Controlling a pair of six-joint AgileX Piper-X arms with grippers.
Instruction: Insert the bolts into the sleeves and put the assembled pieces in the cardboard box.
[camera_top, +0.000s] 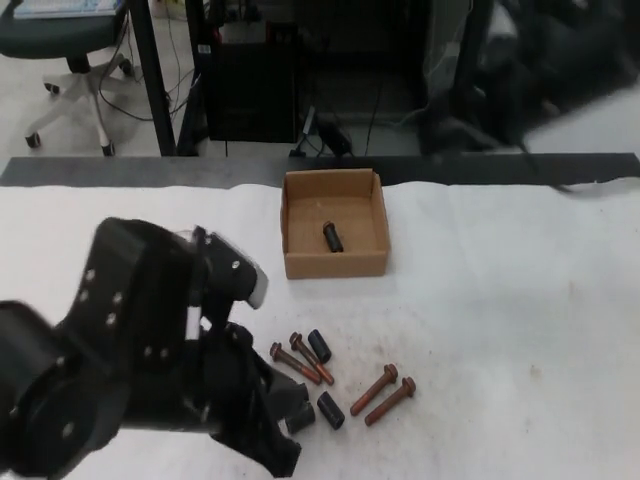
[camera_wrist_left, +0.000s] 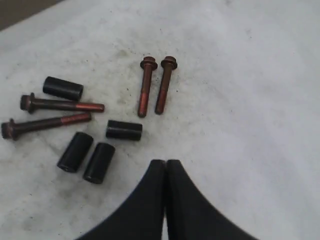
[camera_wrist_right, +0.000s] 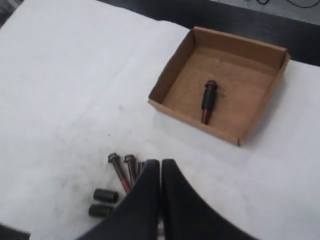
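Observation:
Four copper-coloured bolts lie on the white cloth in two pairs: one pair (camera_wrist_left: 155, 85) is ahead of my left gripper (camera_wrist_left: 165, 162), the other (camera_wrist_left: 52, 114) off to one side. Black sleeves lie among them: one (camera_wrist_left: 63, 88) beside the side pair, one (camera_wrist_left: 124, 130) in the middle, two (camera_wrist_left: 86, 157) side by side. My left gripper is shut and empty, just short of the sleeves. The left arm (camera_top: 150, 350) covers the bench's near left. My right gripper (camera_wrist_right: 160, 162) is shut and empty, high over bolts (camera_wrist_right: 125, 169). The cardboard box (camera_top: 300, 262) holds one assembled piece (camera_top: 332, 237).
The cloth (camera_top: 520, 300) is bare to the right of the parts and the box. A dark strip (camera_top: 120, 170) runs along the bench's far edge. Behind it are an office chair (camera_top: 70, 50) and dark equipment (camera_top: 260, 70).

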